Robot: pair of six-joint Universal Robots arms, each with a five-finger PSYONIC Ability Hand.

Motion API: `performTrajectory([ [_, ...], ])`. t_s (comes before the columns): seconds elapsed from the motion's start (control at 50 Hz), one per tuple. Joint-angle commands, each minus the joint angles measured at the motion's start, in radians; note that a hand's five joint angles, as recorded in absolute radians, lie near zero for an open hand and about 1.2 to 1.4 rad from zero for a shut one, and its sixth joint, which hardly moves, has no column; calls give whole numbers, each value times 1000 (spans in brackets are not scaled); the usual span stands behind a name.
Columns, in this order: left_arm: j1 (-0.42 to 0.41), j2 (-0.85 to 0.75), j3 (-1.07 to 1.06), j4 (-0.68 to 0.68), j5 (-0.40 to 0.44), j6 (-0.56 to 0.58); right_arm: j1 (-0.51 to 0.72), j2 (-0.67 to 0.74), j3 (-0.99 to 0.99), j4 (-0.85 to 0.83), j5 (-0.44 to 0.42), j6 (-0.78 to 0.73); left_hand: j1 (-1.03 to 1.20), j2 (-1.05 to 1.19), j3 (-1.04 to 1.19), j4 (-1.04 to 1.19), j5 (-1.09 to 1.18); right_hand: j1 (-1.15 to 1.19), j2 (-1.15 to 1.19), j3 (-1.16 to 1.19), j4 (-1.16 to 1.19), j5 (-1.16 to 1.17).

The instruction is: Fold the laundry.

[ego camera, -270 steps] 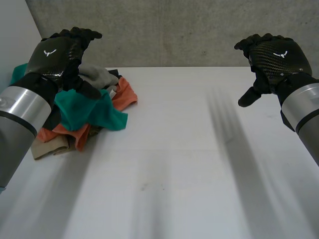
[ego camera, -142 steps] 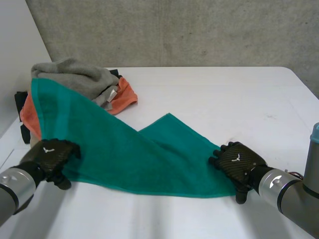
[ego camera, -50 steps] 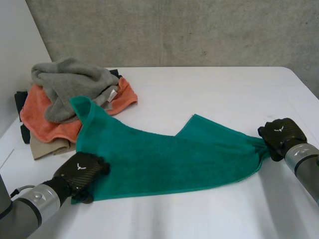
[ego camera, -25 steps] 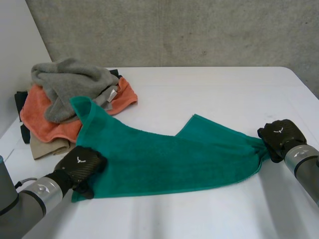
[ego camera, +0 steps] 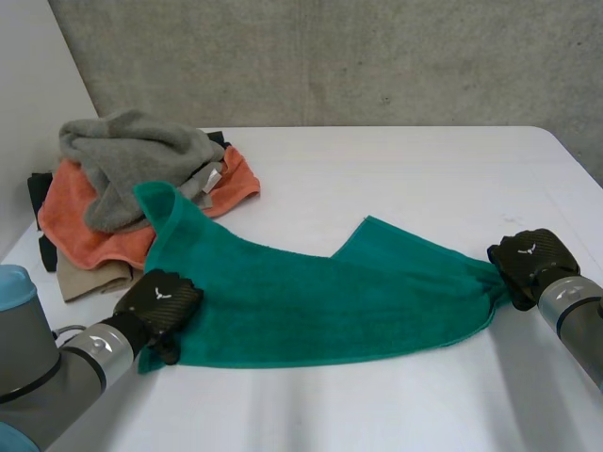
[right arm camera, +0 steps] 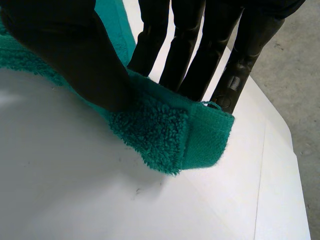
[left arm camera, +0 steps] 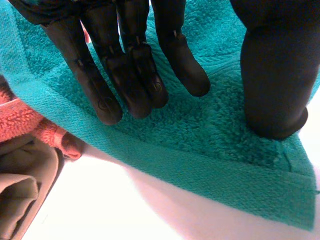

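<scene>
Under the straight fingers [left arm camera: 102,85] of my left hand [left arm camera: 131,30] the teal towel [left arm camera: 210,130] lies flat on the white table [ego camera: 396,169]. Its woven border runs just past the fingertips. Those fingers and the thumb [left arm camera: 275,80] press down on the terry near the near-left corner and pinch nothing. My right hand [right arm camera: 75,45] clamps the opposite corner, thumb on top and fingers [right arm camera: 187,50] behind, with the cloth bunched between them. Between the two hands the towel is drawn out long and mostly smooth. One corner points away across the table, and the far-left edge curls up against the laundry pile. That pile has a grey towel [ego camera: 132,151] on an orange towel [ego camera: 80,221], with a beige cloth [ego camera: 89,276] underneath.

Half a second ago the left hand sat a little farther out. It has since slid inward along the near edge, and the arm's light-blue cap [ego camera: 19,282] has come into the head view. The right hand has not shifted. Both hands sit low at table level, forearms reaching in from the near side.
</scene>
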Motion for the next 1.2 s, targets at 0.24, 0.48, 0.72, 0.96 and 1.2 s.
performTrajectory([
  [0.24, -39, 32, 3, 15, -29, -3, 0, 0, 3, 4, 1, 0, -159, -188, -182, -190, 399, 437, 226, 214, 209, 230],
  [0.48, -39, 44, -3, 17, -29, -5, 0, 0, 5, 4, 0, 0, -215, -243, -238, -246, 343, 437, 226, 214, 209, 230],
  [0.72, -31, 64, -6, 29, -25, -14, 0, 0, 5, 4, -3, 0, -441, -469, -464, -472, 117, 437, 226, 214, 209, 230],
  [0.96, -36, 53, -3, 30, -29, -14, 0, 0, 5, 4, -3, 0, -213, -242, -236, -245, 345, 437, 226, 214, 209, 230],
  [1.2, -44, 76, 1, 20, -30, -5, -5, -28, -4, 23, 9, -8, 234, 205, 211, 203, 792, 437, 226, 214, 209, 230],
])
